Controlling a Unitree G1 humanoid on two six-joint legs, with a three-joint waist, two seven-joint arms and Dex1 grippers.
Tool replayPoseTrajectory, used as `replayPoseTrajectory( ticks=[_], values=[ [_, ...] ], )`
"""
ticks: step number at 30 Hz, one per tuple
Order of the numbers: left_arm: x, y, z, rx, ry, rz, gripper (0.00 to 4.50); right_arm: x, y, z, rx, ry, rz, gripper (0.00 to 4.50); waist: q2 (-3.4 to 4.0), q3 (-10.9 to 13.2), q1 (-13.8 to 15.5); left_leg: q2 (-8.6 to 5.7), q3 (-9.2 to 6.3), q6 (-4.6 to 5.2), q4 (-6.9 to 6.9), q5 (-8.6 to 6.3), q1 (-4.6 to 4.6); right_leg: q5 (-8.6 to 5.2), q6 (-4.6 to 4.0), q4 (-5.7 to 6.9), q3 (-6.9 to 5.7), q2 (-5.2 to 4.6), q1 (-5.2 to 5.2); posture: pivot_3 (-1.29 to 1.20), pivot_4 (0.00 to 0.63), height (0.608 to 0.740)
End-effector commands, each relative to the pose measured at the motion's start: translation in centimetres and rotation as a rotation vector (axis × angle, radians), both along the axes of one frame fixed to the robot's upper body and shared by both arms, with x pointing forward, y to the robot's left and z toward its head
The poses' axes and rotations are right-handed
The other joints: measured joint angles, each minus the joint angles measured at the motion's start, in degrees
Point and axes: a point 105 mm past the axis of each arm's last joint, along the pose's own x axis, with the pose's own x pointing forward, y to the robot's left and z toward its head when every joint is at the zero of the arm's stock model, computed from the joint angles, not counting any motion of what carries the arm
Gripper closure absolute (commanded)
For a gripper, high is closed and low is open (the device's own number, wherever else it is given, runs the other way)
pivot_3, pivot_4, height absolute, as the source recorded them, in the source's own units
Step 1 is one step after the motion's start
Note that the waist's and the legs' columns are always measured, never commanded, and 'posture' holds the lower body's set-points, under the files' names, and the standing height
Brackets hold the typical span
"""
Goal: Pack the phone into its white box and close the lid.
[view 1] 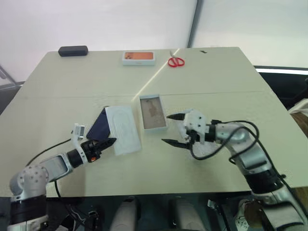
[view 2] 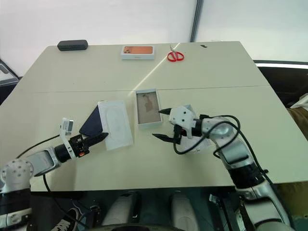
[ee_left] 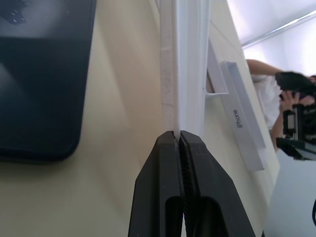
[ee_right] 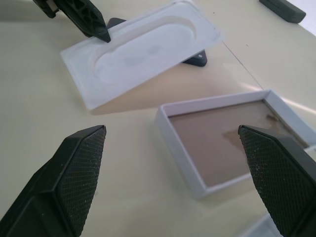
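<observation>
Nearby, white box point(view 1: 152, 113) with bare brownish floor, phone point(view 1: 100, 124) outside.

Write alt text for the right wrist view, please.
The right gripper hangs wide open beside the white box, an empty brown-floored tray. Beyond it, the left gripper is shut on a long edge of the flat white insert, lifting it off the table.

My two black fingers point(ee_right: 66, 185) stand wide apart. Between them, at about 3 o'clock, the white box point(ee_right: 182, 145) lies on the beige surface point(ee_right: 34, 94), its brownish floor bare. At 11 o'clock the left gripper point(ee_right: 101, 33) pinches one long edge of the flat white insert point(ee_right: 143, 49), which is tilted over a dark thing.
</observation>
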Motion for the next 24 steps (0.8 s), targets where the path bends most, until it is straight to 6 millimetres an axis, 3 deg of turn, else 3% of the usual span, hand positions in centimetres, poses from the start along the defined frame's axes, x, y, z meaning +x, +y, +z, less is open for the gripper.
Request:
replayPoseTrajectory(
  ticks=[1,10,15,18,24],
  values=[
    [0.0,-0.4,1.6,-0.086,0.001,-0.061,4.47,0.8,1.8,0.3,-0.022,-0.037,0.062,0.00,0.00,0.0,0.0,-0.01,-0.01,0.00,0.00,0.00,-0.01,0.01,0.01,0.00,0.00,-0.01,-0.01,0.00,0.150,0.740],
    [-0.6,0.1,3.6,-0.217,0.027,-0.098,4.47,3.9,2.7,-1.4,-0.122,0.022,0.085,0.00,-0.05,0.0,-0.2,-0.03,-0.05,-0.02,-0.01,0.01,-0.05,0.03,0.04,0.07,-0.03,-0.03,-0.07,0.00,0.150,0.740],
    [-0.7,1.0,3.9,-0.201,-0.030,-0.032,4.47,3.8,2.4,-2.7,-0.181,0.086,0.131,0.00,-0.05,0.0,-0.2,-0.01,-0.05,-0.07,-0.06,0.04,-0.04,0.03,0.04,0.12,-0.02,-0.02,-0.13,0.00,0.150,0.740],
    [-0.8,1.0,3.5,-0.166,-0.035,-0.017,4.50,4.2,2.3,-3.4,-0.229,0.072,0.124,0.82,-0.05,0.0,-0.2,-0.01,-0.06,-0.10,-0.08,0.05,-0.04,0.03,0.03,0.12,-0.02,-0.03,-0.14,0.00,0.150,0.740],
    [-0.3,1.0,3.6,-0.150,-0.065,0.019,4.50,4.1,3.0,-3.4,-0.213,0.071,0.151,3.92,-0.04,0.0,-0.2,-0.03,-0.05,-0.15,-0.09,0.08,-0.05,0.03,0.02,0.12,-0.02,-0.03,-0.14,0.00,0.150,0.740]
  ],
)
